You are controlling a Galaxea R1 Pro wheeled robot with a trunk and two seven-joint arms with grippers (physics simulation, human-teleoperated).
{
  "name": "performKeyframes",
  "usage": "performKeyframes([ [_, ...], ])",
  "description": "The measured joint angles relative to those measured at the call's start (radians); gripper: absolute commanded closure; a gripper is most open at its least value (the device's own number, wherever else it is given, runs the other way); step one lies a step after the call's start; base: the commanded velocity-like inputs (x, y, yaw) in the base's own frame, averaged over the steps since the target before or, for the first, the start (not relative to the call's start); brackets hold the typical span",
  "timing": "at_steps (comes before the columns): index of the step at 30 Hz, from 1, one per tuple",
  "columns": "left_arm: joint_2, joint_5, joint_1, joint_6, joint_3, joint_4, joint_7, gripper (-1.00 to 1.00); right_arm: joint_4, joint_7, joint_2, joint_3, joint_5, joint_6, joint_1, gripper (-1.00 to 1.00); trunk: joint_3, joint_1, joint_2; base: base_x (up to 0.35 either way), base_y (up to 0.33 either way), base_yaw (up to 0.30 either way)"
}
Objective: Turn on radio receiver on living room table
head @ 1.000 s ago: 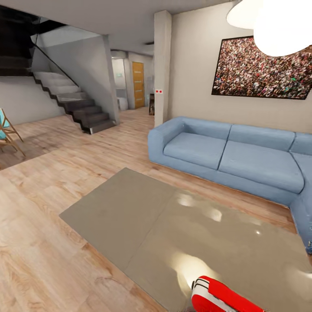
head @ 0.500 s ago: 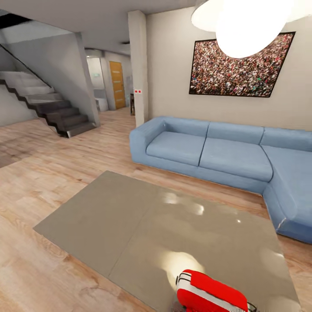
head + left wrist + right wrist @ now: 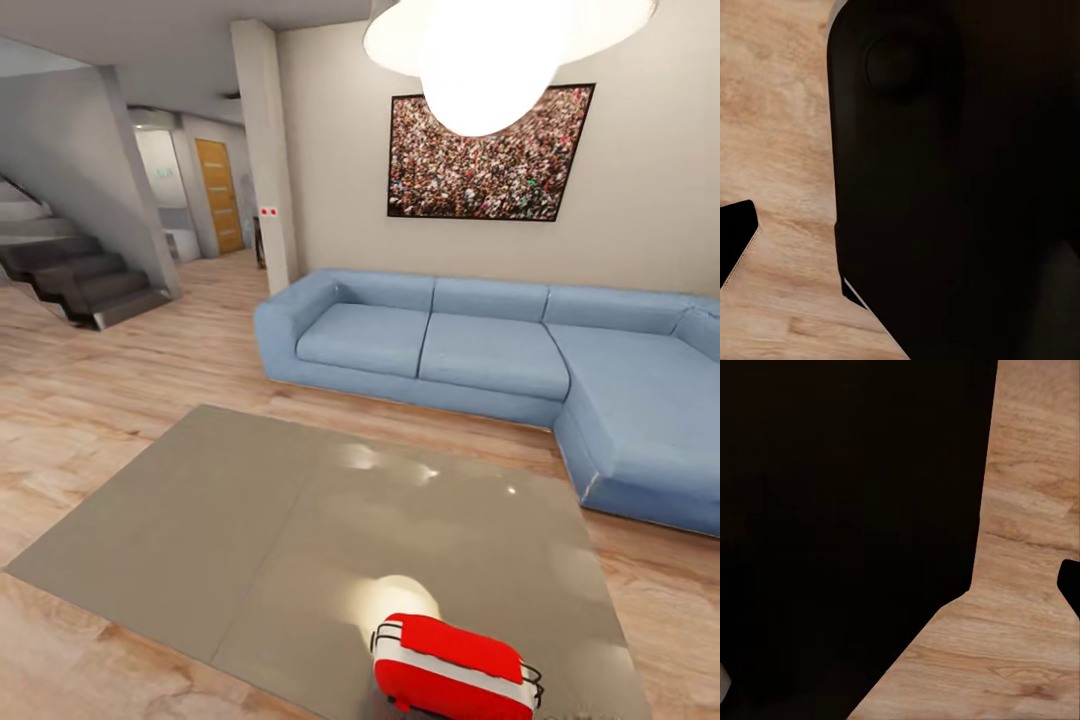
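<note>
Head cam looks fwd and down over the table (image 3: 250, 520) toward the sofa (image 3: 480, 350). Both wrist cams sit close behind dark robot bodywork, facing down. Shared betw. all views: wood floor (image 3: 772, 135).

You faced the table (image 3: 250, 520), its glossy grey top reflecting the lit lamp (image 3: 490, 50) overhead. The red radio (image 3: 452, 668) sat on it close to your near edge. Beyond stood the blue sofa (image 3: 480, 345) beneath a crowd picture (image 3: 485, 155); stairs (image 3: 70, 275) and an orange door (image 3: 220, 195) lay far left.
</note>
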Motion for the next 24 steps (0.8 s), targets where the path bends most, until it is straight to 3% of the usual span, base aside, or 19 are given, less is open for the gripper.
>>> performKeyframes([
  [24, 0.000, 0.000, 0.000, 0.002, -0.001, 0.000, 0.000, -1.00, 0.000, 0.000, 0.000, -0.001, 0.000, 0.000, 0.000, -1.00, 0.000, 0.000, 0.000, 0.000, 0.000, -0.284],
])
